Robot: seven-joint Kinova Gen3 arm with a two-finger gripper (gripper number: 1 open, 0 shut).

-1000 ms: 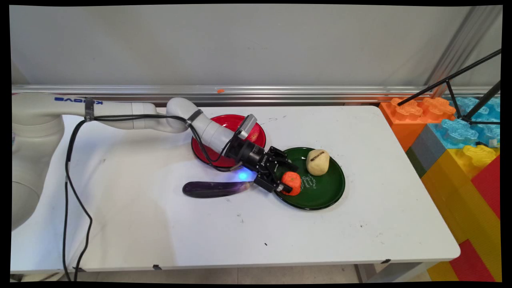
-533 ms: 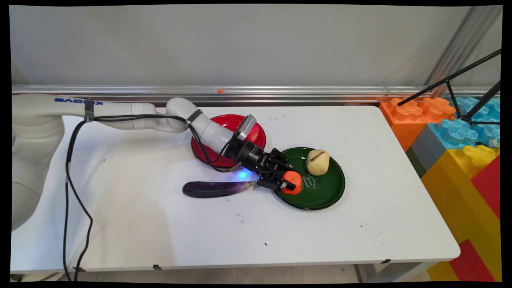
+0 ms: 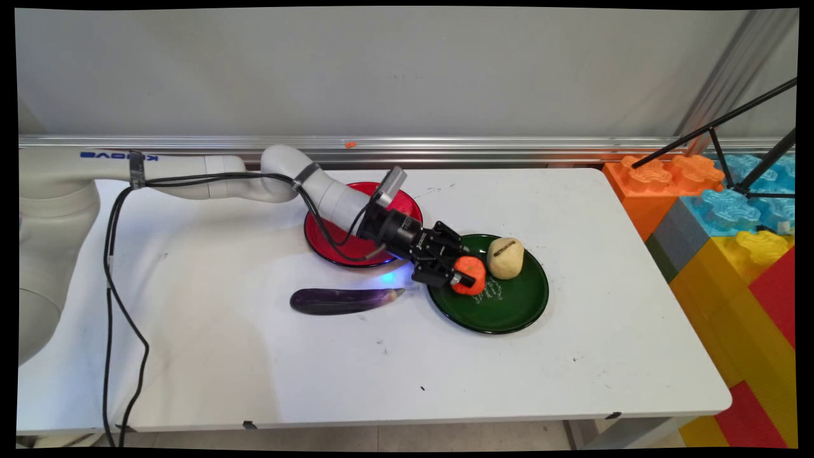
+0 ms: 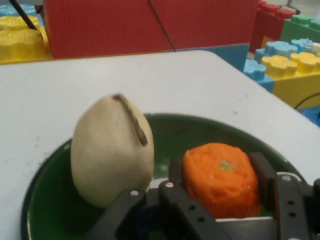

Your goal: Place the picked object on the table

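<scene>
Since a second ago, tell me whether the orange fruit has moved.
Yes. The orange fruit, held in the fingers, has shifted toward the pale pear on the green plate.

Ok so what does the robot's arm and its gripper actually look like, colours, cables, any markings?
The arm is glossy white with rounded tubular links and blue KINOVA lettering on its big link. Black cables hang from it, bound by a dark strap. The wrist is a black cylinder bearing a small grey camera module. The gripper is black, with an open linkage and two fingers.

The gripper (image 3: 466, 278), clamped on the orange fruit (image 3: 472, 275), has lifted it and carried it toward the green plate's (image 3: 509, 312) far edge, closer to the beige pear (image 3: 505, 257).
</scene>
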